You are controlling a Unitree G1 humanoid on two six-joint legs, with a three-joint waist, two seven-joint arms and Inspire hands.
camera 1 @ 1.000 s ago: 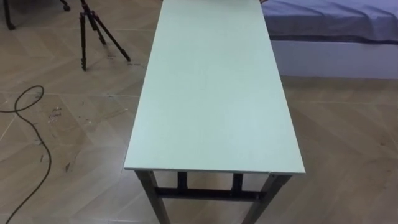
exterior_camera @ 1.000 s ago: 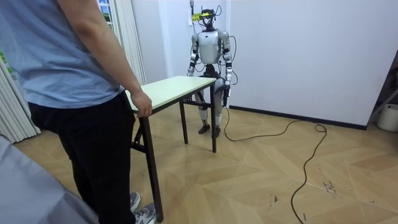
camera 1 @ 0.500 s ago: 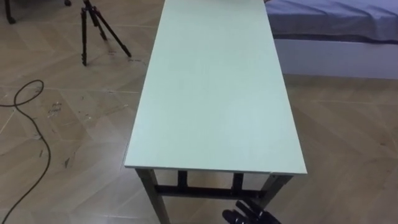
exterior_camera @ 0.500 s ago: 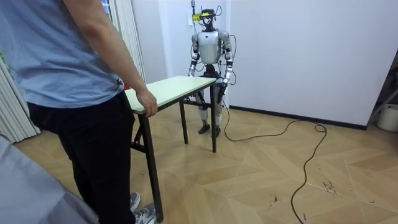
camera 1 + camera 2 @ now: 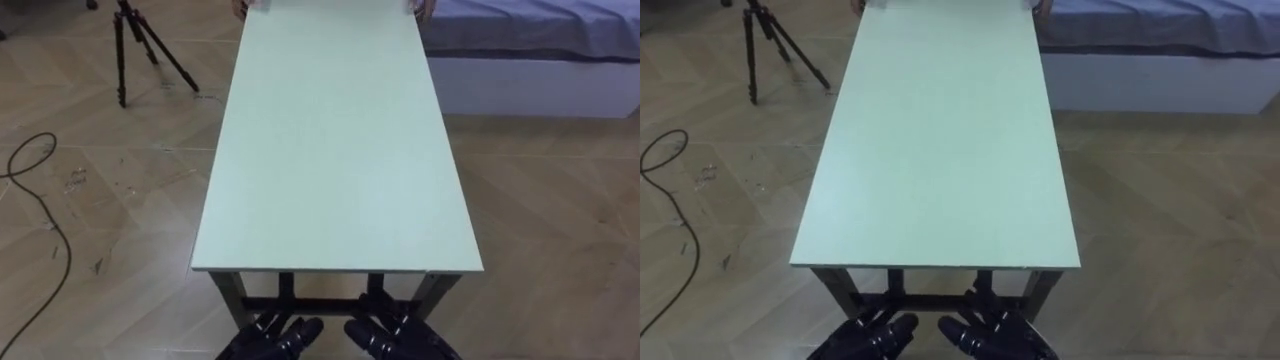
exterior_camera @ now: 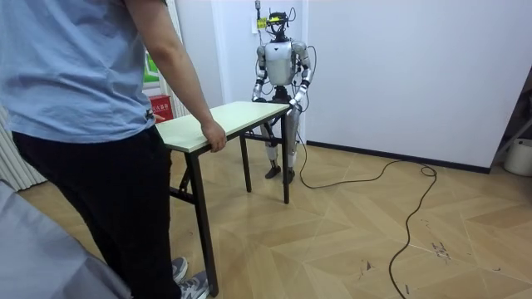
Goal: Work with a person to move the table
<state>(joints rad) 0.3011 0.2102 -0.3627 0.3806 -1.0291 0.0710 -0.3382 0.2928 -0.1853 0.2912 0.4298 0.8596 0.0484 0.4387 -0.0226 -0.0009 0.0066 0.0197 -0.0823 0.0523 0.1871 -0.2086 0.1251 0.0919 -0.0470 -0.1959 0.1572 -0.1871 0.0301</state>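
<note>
Herringbone wood floor [image 5: 560,220] lies under a long pale-green bench [image 5: 330,150] that stretches from the robot, standing by a white wall [image 6: 399,75], to a person [image 6: 83,124] at the far end. The person's hand [image 6: 213,137] curls over that end's edge. Below the near edge the robot's left hand [image 5: 275,338] and right hand [image 5: 400,340] hang side by side, fingers loosely spread, holding nothing. A tripod [image 5: 130,45] stands to the left and a bed [image 5: 530,40] to the right.
</note>
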